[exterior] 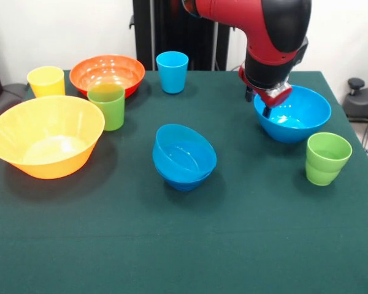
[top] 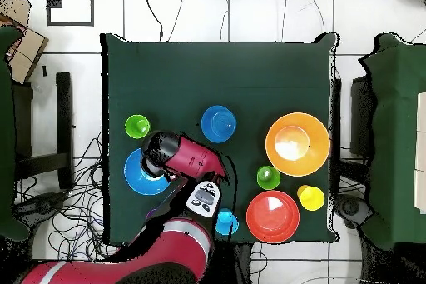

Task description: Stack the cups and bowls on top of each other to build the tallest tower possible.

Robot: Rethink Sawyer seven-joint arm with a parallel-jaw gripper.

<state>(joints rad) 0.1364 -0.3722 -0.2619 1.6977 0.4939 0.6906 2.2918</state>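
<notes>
My gripper (exterior: 259, 103) hangs at the far left rim of the big light blue bowl (exterior: 297, 116) (top: 141, 179). It is open, with one jaw on each side of the rim. In the overhead view the arm covers it. At the centre a medium blue bowl (exterior: 183, 152) (top: 219, 123) sits tilted in a darker blue bowl, the only pile here. The yellow-orange bowl (exterior: 46, 136) (top: 297, 142), the orange-red bowl (exterior: 107, 72) (top: 272, 216), a yellow cup (exterior: 46, 81), a green cup (exterior: 107, 106) and a light blue cup (exterior: 172, 71) stand apart. Another green cup (exterior: 327, 158) (top: 137, 126) stands beside the big blue bowl.
The green tablecloth (exterior: 184, 245) covers the whole table, with open cloth along the front edge of the front view. Cables and chairs (top: 42, 131) lie around the table on the floor.
</notes>
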